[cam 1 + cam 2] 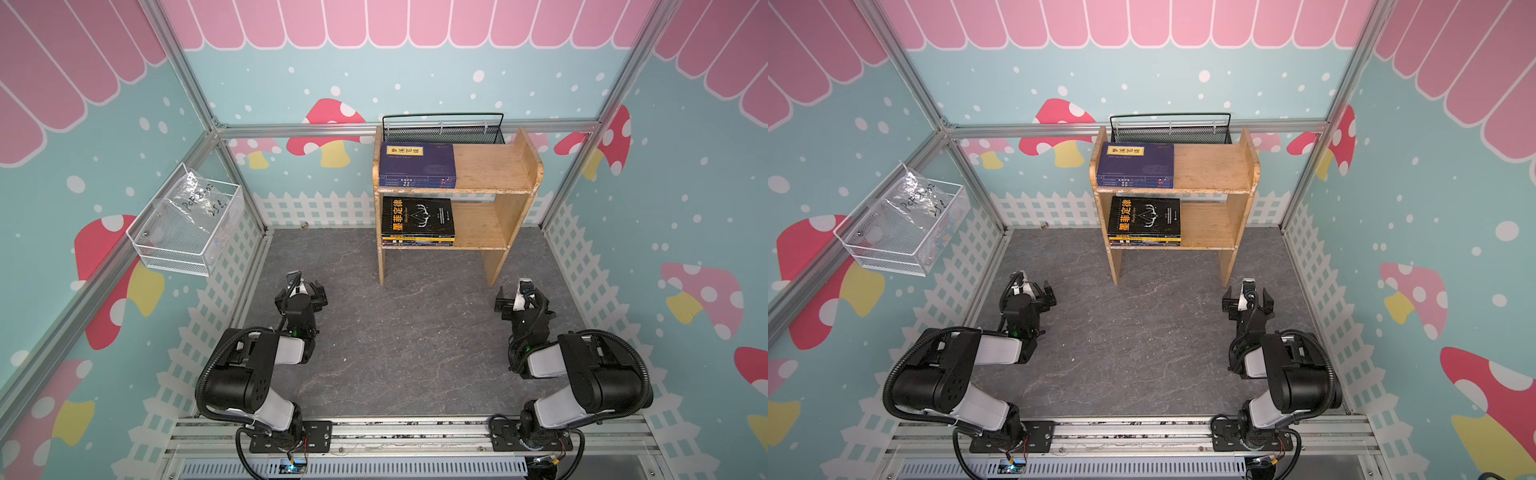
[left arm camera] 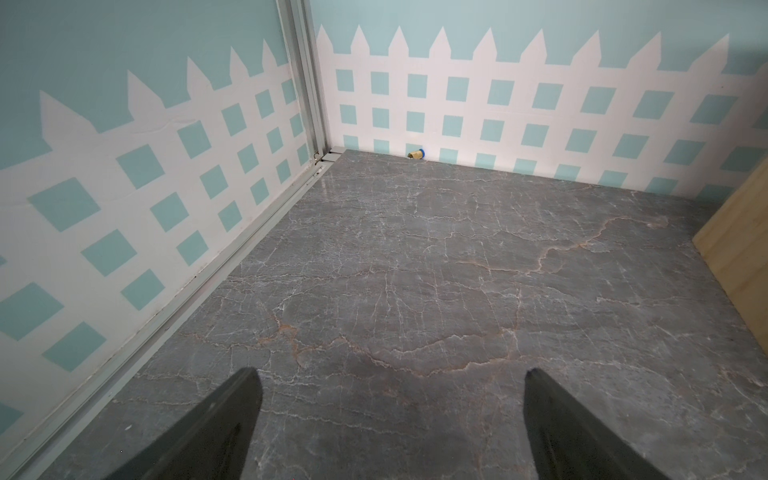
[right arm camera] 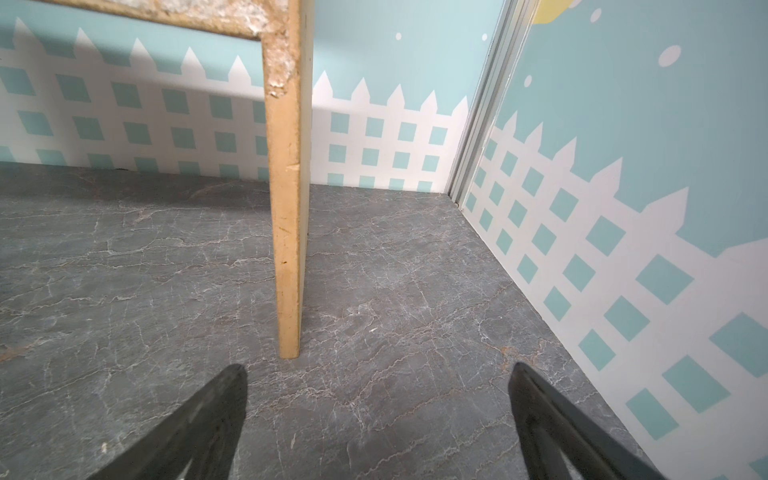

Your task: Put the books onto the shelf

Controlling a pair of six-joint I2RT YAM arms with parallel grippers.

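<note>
The light-wood shelf (image 1: pixel 494 166) (image 1: pixel 1212 166) stands at the back of the floor. A stack of navy books (image 1: pixel 417 164) (image 1: pixel 1136 164) lies flat on the left of its upper tier. A stack topped by a black book (image 1: pixel 417 218) (image 1: pixel 1144 220) lies on the left of the lower tier. My left gripper (image 1: pixel 303 293) (image 1: pixel 1034 293) (image 2: pixel 390 372) hangs open and empty over bare floor, front left of the shelf. My right gripper (image 1: pixel 521 301) (image 1: pixel 1248 301) (image 3: pixel 377 366) is open and empty just in front of the shelf's right leg (image 3: pixel 286 249).
A black mesh basket (image 1: pixel 442 131) sits behind the shelf top. A white wire basket (image 1: pixel 187 224) holding a clear bag hangs on the left wall. A small brass fitting (image 2: pixel 415 154) lies at the back wall. The grey marble floor (image 1: pixel 395 332) is walled on three sides.
</note>
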